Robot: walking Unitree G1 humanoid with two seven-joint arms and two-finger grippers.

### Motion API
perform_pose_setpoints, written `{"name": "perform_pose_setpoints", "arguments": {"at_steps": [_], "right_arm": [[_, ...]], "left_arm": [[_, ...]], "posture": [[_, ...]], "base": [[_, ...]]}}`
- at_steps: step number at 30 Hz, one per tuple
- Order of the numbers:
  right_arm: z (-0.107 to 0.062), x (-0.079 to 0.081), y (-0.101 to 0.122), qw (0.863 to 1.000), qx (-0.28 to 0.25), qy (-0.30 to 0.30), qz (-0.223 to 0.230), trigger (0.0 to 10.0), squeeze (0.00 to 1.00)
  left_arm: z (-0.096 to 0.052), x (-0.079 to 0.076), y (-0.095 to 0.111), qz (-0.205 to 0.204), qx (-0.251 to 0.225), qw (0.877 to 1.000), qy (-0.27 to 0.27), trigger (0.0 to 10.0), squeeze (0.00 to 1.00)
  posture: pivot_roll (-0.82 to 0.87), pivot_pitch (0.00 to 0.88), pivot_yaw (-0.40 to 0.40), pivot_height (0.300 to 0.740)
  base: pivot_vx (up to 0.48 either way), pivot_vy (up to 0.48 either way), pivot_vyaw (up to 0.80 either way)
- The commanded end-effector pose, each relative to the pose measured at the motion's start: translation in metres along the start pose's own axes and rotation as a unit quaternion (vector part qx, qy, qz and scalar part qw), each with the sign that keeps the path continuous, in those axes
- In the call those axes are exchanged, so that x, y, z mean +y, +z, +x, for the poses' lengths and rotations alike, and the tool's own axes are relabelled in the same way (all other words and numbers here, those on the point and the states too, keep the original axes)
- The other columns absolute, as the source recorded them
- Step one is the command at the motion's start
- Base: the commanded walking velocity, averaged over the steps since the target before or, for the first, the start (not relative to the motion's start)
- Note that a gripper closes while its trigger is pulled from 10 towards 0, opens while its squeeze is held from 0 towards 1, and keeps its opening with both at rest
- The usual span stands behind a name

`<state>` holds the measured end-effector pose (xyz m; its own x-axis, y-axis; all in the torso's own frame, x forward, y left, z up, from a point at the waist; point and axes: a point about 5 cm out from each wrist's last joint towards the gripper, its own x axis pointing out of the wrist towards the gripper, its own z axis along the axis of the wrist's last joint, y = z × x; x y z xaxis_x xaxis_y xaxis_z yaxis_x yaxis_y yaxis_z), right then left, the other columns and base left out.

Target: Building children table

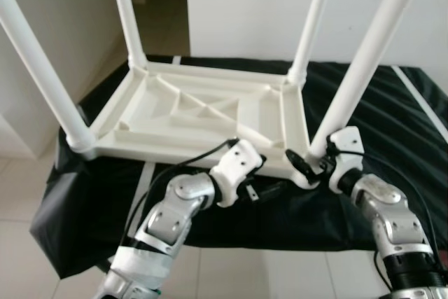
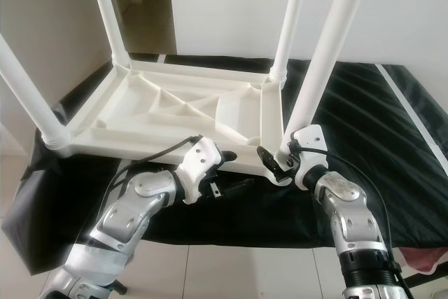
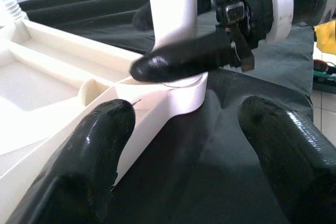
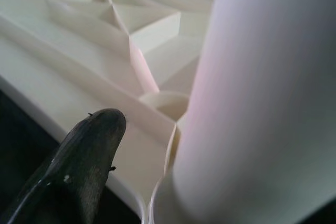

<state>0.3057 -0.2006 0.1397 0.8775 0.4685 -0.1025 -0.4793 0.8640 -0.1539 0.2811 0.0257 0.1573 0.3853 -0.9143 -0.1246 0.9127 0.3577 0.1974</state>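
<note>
Left eye view looks down on a white plastic children's table lying upside down, its ribbed underside facing up, on a black cloth that drapes a low bench; the cloth carries pale stripes, and pale floor tiles lie below its hanging edge; four white round plastic legs stand up from the corner sockets, a far-left leg, a far-right leg, a near-left leg and a near-right leg, the last one leaning slightly toward the right; the right end effector sits at the base of the near-right leg, at the table's near-right corner, and in the left wrist view one of its black fingers lies across the foot of that leg just above the socket rim; the right wrist view shows the leg close up beside a single black fingertip, with the second finger hidden behind the leg, so I cannot tell whether the fingers are clamped on the leg or merely resting against it; the left end effector hovers just in front of the table's near edge, close to the same corner, its two black fingers spread apart with nothing between them, one finger near the white rim and the other over the dark cloth.
</note>
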Motion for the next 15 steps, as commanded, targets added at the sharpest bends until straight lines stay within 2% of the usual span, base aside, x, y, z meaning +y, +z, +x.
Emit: {"name": "perform_pose_setpoints", "arguments": {"at_steps": [1,2,3,4,15], "right_arm": [[0.0029,-0.0011,-0.0031,1.000,0.008,0.011,-0.007,6.2,0.00],[0.0029,-0.0011,-0.0031,1.000,0.008,0.011,-0.007,6.2,0.00],[0.0036,-0.0024,-0.0037,1.000,0.009,0.011,-0.010,2.1,0.00],[0.0041,-0.0035,-0.0039,1.000,0.009,0.013,-0.010,0.0,0.00],[0.0004,-0.0056,-0.0086,1.000,0.009,0.022,0.004,0.0,0.00]], "left_arm": [[0.0007,0.0043,0.0026,0.010,-0.002,1.000,0.029,10.0,0.00],[0.0007,0.0043,0.0026,0.010,-0.002,1.000,0.029,10.0,0.00],[0.0009,0.0043,0.0029,0.010,-0.002,1.000,0.029,10.0,0.00],[0.0010,0.0044,0.0032,0.011,-0.002,1.000,0.029,10.0,0.00],[-0.0005,0.0036,0.0026,0.009,-0.001,1.000,0.028,10.0,0.00]], "posture": [[0.07,0.000,-0.049,0.740],[0.07,0.000,-0.049,0.740],[0.07,0.000,-0.049,0.740],[0.07,0.000,-0.049,0.740],[0.07,0.000,-0.046,0.740]], "base": [[0.000,0.000,0.00],[0.000,0.000,0.00],[0.000,0.000,0.00],[0.000,0.000,0.00],[0.000,0.000,0.00]]}}
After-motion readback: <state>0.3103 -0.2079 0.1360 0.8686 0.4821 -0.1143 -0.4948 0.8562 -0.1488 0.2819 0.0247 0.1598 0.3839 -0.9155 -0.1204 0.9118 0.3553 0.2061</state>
